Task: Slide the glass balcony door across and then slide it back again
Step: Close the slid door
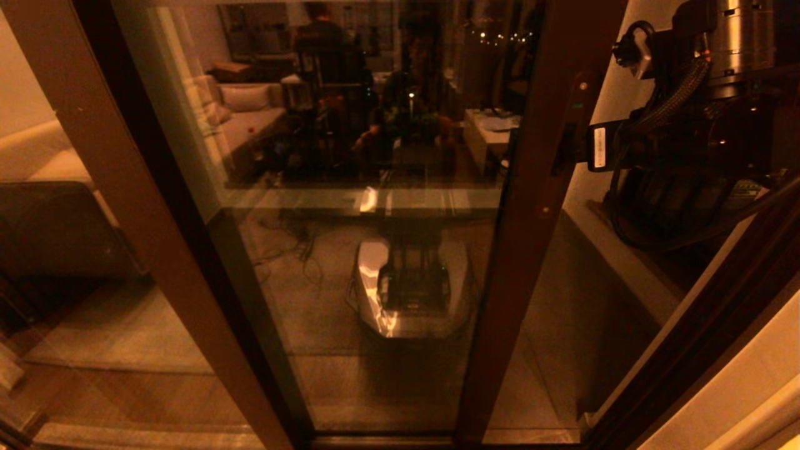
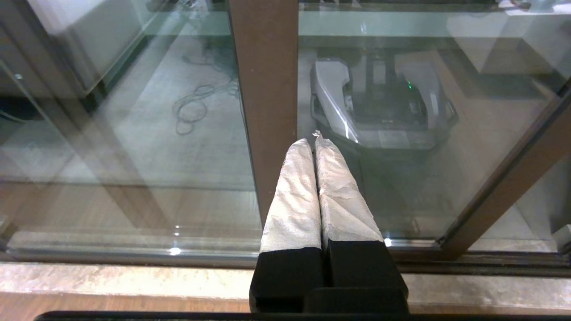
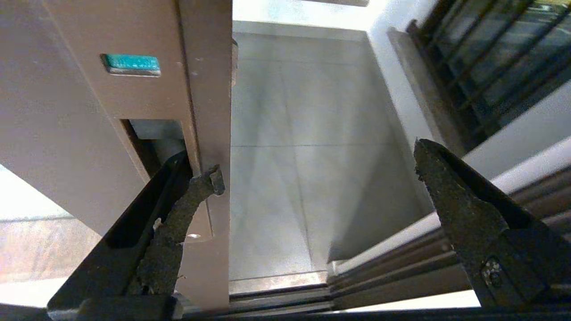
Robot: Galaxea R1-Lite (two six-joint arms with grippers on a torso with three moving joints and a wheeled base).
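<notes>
The glass balcony door [image 1: 375, 219] is a tall reflective pane in a brown frame. Its right upright [image 1: 539, 206] carries a green dot [image 1: 578, 105] and a slim recessed handle [image 3: 151, 138]. My right gripper [image 1: 565, 153] is at that handle and open wide [image 3: 319, 162]. One finger [image 3: 196, 191] is hooked in the recess, and the other [image 3: 441, 187] hangs in the gap beside the upright. My left gripper [image 2: 314, 138] is shut with nothing in it. Its white-wrapped fingers [image 2: 294, 196] point at the glass next to another brown upright [image 2: 267, 89].
A gap to the right of the handle upright shows the balcony's tiled floor [image 3: 312, 156] and the black barred railing [image 3: 490, 58]. The floor track [image 3: 290, 298] runs below. The outer door frame [image 1: 719, 325] slants at the right. A second brown-framed pane [image 1: 94, 312] stands at the left.
</notes>
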